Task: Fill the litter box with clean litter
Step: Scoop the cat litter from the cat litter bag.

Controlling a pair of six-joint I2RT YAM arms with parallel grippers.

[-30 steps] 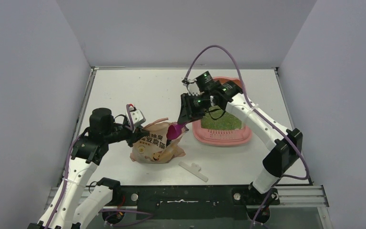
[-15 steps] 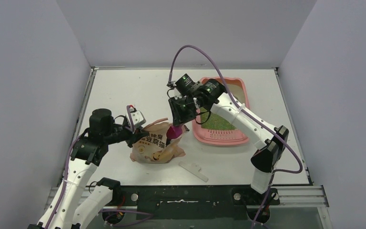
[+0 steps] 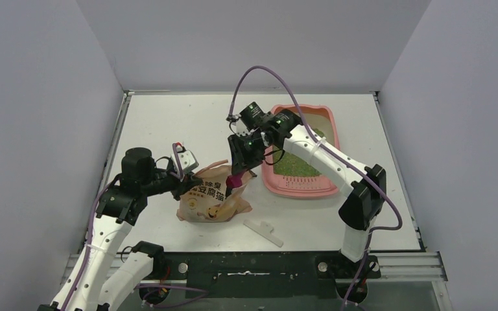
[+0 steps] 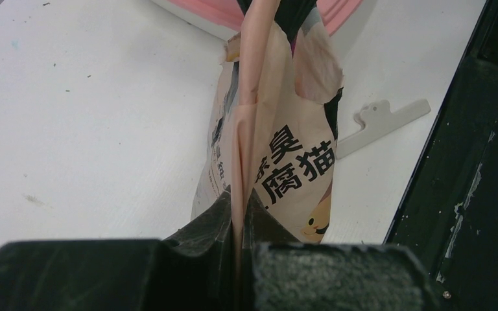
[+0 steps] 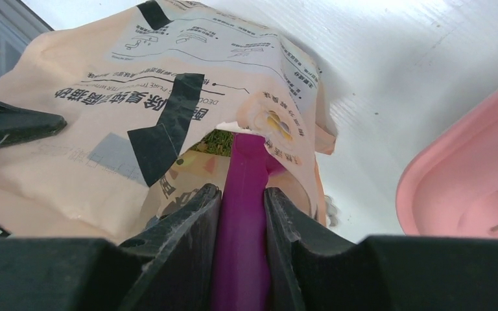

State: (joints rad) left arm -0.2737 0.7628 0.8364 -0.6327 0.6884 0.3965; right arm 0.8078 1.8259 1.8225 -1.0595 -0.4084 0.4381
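Showing, near to far: white clip (image 3: 263, 231) flat on the table (image 3: 162, 123) by its near edge; litter bag (image 3: 211, 196) standing left of centre, its left top flap pinched flat in the tightly closed left gripper (image 4: 238, 206); right gripper (image 5: 241, 194) clamped on the handle of a magenta scoop (image 5: 248, 155), scoop head dipped into the bag's torn mouth; litter box (image 3: 300, 190) just right of the bag, reaching farther back; litter (image 3: 293, 166) as a green bed in the box's near half.
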